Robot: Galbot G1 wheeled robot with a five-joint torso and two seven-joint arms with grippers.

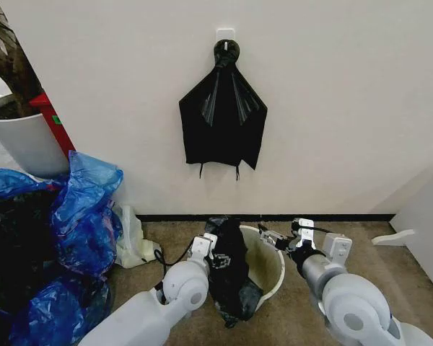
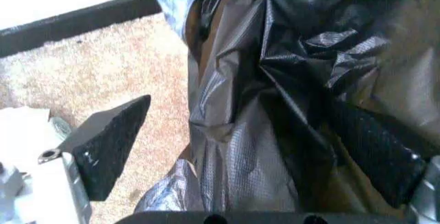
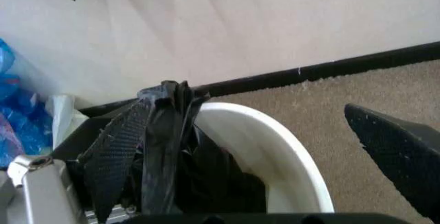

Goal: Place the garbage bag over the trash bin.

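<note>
Standing on the carpet near the wall's black baseboard [image 1: 332, 216], the bin [image 1: 274, 268] has the bag [image 1: 231, 277] draped over its left rim, part hanging down the outside toward the robot and part bunched inside. The left gripper [image 1: 213, 249] sits at that left rim with its fingers spread wide; the left wrist view shows one finger [image 2: 110, 144] out over the carpet and the other [image 2: 374, 149] pressed against the bag's wrinkled plastic, so the bag lies between them without being pinched. The right gripper [image 1: 273, 238] reaches to the bin's far right rim, also spread wide. In the right wrist view one of its fingers [image 3: 117, 152] appears in front of a gathered fold of the bag at the rim, the other [image 3: 402, 154] well apart over the carpet. A black bundle [image 1: 222, 119] hangs from a wall hook above, and blue bags [image 1: 79, 216] pile at the left.
</note>
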